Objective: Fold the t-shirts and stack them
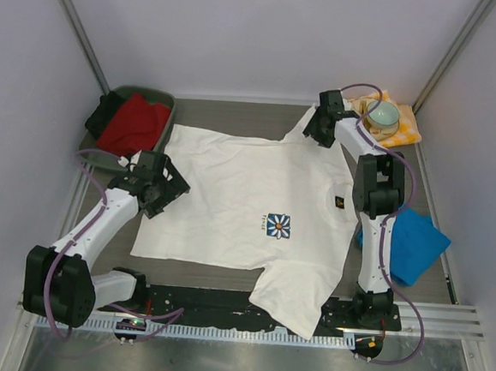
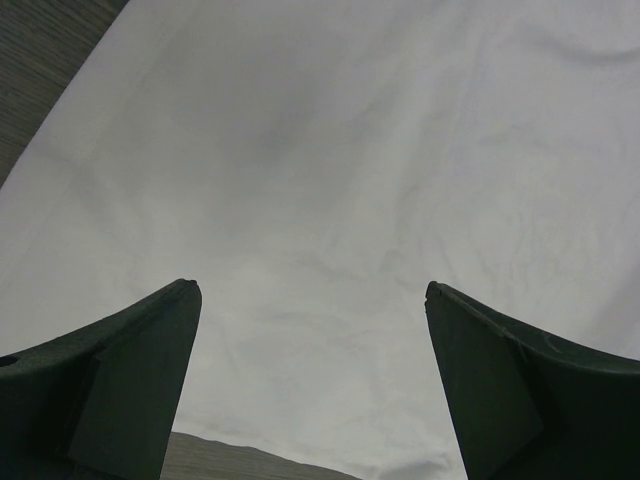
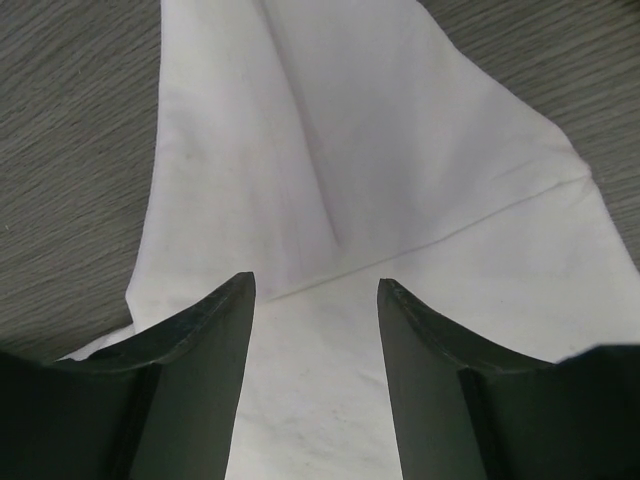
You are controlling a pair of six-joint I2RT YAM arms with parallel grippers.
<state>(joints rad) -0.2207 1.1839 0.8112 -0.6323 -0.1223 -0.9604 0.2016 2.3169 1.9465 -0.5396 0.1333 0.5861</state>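
Observation:
A white t-shirt (image 1: 231, 184) with a blue daisy print (image 1: 278, 226) lies spread flat across the table, one sleeve hanging over the near edge. A bright blue t-shirt (image 1: 417, 242) lies folded to the right, beside the right arm. My left gripper (image 1: 160, 189) hovers over the white shirt's left edge; in the left wrist view it (image 2: 310, 290) stands wide open above smooth white cloth (image 2: 330, 180). My right gripper (image 1: 320, 122) is at the far right sleeve; in the right wrist view its jaws (image 3: 315, 285) stand apart over the sleeve (image 3: 330, 150), with flat cloth showing between them.
A red cloth (image 1: 132, 123) fills a dark tray (image 1: 163, 101) at the back left. At the back right, a pale bowl (image 1: 382, 117) sits on a yellow checked napkin (image 1: 404, 131). Walls enclose the table on three sides.

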